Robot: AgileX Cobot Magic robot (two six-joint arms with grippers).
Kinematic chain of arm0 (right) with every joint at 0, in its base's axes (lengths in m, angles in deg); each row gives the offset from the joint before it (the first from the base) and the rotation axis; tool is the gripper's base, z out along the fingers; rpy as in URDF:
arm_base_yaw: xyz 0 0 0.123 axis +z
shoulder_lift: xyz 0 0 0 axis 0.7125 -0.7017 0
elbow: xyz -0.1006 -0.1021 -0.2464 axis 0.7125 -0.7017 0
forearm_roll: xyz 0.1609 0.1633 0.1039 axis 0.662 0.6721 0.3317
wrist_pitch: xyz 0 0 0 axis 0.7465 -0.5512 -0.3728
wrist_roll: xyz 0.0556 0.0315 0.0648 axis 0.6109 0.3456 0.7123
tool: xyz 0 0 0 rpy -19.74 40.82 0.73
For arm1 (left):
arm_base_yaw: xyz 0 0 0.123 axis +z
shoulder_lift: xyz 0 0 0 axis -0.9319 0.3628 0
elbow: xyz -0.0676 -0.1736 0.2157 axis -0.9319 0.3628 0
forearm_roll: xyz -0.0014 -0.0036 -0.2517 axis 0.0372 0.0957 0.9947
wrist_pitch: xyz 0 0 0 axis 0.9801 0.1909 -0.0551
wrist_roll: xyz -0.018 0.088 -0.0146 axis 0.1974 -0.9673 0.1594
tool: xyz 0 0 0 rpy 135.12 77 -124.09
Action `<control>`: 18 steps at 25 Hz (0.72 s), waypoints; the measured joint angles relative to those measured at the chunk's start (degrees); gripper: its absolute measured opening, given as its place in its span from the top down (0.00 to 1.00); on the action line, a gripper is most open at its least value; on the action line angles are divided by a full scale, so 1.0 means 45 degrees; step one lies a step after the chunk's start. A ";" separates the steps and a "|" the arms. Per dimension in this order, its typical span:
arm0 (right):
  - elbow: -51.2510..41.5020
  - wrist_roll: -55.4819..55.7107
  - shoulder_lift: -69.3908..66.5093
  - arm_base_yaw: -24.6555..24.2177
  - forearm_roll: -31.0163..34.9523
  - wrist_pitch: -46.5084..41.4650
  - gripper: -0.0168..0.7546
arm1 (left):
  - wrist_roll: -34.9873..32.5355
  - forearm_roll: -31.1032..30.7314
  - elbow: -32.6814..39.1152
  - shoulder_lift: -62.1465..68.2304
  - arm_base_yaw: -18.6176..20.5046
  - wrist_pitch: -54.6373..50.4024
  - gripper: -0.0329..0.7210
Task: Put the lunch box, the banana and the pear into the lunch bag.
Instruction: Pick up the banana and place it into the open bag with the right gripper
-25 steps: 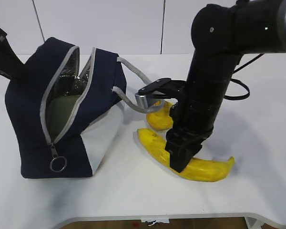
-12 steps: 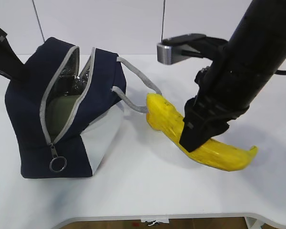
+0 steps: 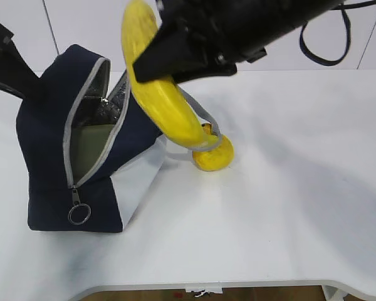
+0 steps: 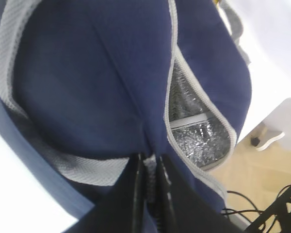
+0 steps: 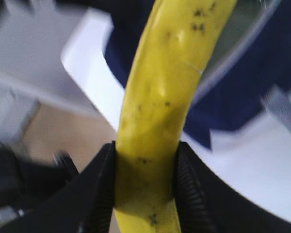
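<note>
A: Right jaws (image 5: 144, 184) part-spread; we had them clamped on the speckled banana (image 3: 156, 88), airborne beside the bag's open mouth.
B: Left jaws (image 4: 149, 167) pressed together, pinching the navy fabric lunch bag (image 3: 50, 144); we saw the pear (image 3: 214, 153) on the table (image 3: 288, 188).

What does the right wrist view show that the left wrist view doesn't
Only the right wrist view shows the banana, clamped between the right gripper jaws, with brown speckles on its skin. Only the left wrist view shows the left gripper shut on the navy fabric at the bag's edge, plus the silver lining inside the opening. Both show the lunch bag and white table.
</note>
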 joint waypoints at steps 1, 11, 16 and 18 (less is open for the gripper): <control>0.0000 0.0000 -0.0098 0.0000 0.0679 0.0694 0.63 | 0.0000 0.0096 0.0000 0.0000 0.0000 0.0000 0.94; 0.0011 -0.1793 -0.3069 0.0000 0.8381 0.3736 0.63 | 0.0000 0.0156 0.0000 0.0000 0.0000 0.0000 0.94; 0.0011 -0.4294 -0.4535 0.0000 1.1663 0.3345 0.63 | 0.0000 0.0156 0.0000 0.0000 0.0000 0.0000 0.94; 0.0011 -0.4790 -0.4913 0.0000 1.2047 0.3181 0.63 | 0.0000 0.0156 0.0000 0.0000 0.0000 0.0000 0.94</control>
